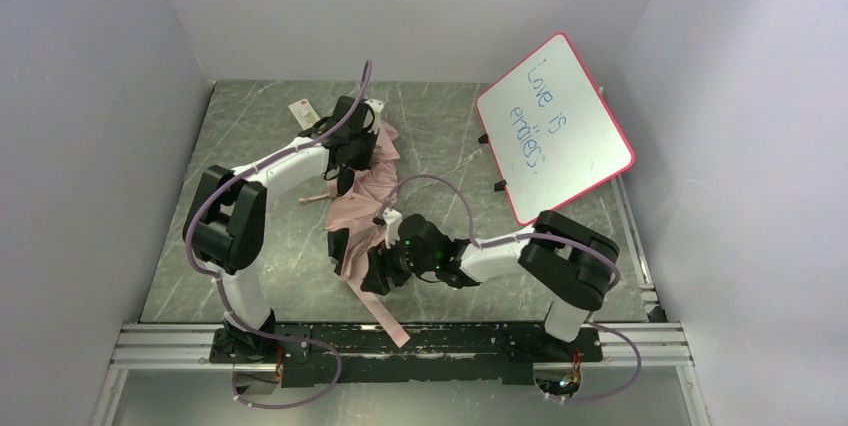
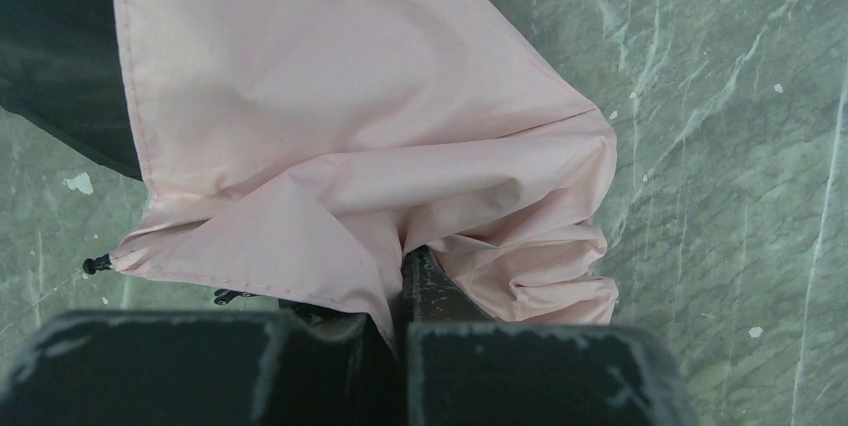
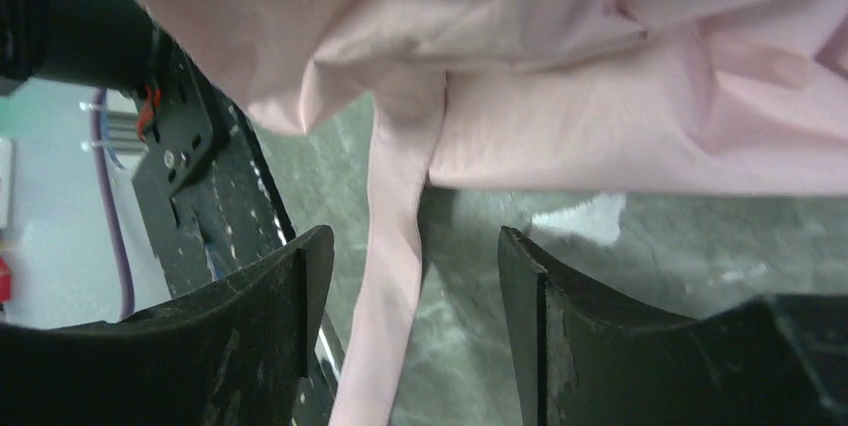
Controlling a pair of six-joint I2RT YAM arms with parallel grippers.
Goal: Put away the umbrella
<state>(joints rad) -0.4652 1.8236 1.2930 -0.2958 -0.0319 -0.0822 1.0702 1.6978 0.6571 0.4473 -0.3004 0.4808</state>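
Your left gripper [image 2: 405, 296] is pressed together, pinching a fold of the umbrella [image 2: 350, 126], whose pink fabric lies just ahead of it; your right gripper [image 3: 412, 246] stands spread, the strap [image 3: 395, 276] hanging between its jaws; you seem to be gathering the canopy; next, close squarely on that strap.

Surface: table [image 1: 190, 276], grey-green marbled top.
Middle: umbrella [image 1: 358, 208] — pink fabric crumpled, trailing to the near edge.
Far right: whiteboard [image 1: 555, 126], pink-framed.
Far left: small white card [image 1: 302, 112].
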